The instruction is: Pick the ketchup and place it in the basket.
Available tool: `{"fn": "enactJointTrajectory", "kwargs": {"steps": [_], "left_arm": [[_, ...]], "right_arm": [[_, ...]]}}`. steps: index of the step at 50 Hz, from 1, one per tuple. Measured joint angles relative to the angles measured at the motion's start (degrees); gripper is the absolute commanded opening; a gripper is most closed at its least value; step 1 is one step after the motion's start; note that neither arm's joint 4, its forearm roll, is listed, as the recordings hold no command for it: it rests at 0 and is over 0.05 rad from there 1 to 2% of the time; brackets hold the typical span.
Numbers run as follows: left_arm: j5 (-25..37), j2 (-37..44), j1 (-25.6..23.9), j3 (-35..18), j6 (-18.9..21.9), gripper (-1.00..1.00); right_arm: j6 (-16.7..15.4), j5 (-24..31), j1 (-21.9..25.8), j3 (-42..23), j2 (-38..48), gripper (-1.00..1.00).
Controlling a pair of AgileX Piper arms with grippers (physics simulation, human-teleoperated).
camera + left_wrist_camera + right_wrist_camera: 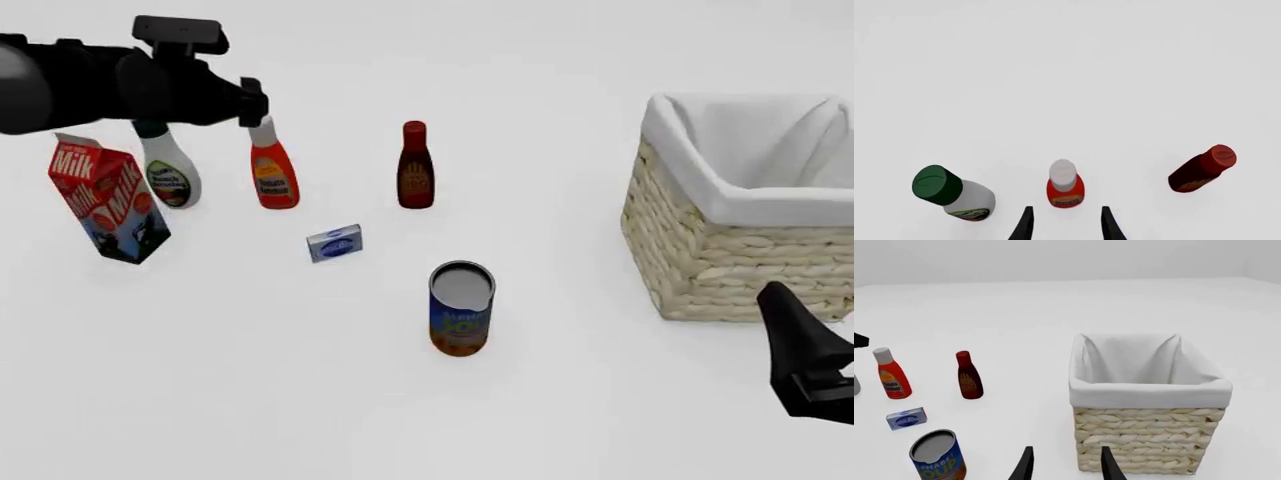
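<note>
a plain white desk (267,380) is seen, running back into a pale, featureless background. nearest, at the front right, the right gripper (1066,465) is held low before the basket (721,250), its jaws spread and empty. a blue soup can (462,308) is stood upright near the middle of the desk, its grey lid showing. behind it to the left a small blue-and-white box (334,243) is set, and further left a red milk carton (107,200) is stood. the wicker basket is placed at the right, its white cloth lining (761,160) folded over the rim. farther back three bottles are lined up: a white bottle with a green cap (954,192), the ketchup (272,170) and a dark red bottle (415,167), all upright and apart. the left gripper (1066,225) is held above the ketchup, pointing down over its cap, jaws spread and touching nothing.
</note>
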Motion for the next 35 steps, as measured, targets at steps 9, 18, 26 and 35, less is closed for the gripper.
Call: {"fn": "enactJointTrajectory", "kwargs": {"steps": [9, 18, 26, 35], "left_arm": [[-0.3, 3.06, 0.34, -2.09, 0.09, 1.0], [-0.76, 6.17, 0.58, -3.94, 0.04, 1.0], [-1.01, 8.87, 0.73, -5.73, 0.01, 1.0], [-1.2, 11.2, 0.73, -7.39, -0.13, 1.0]], "right_arm": [[0.16, -0.47, 0.1, 0.0, 0.56, 1.0], [0.3, -1.18, 0.22, 0.0, 1.41, 1.0], [0.43, -1.72, 0.29, 0.0, 2.05, 1.0], [0.5, -2.17, 0.37, 0.01, 2.64, 1.0]]}}
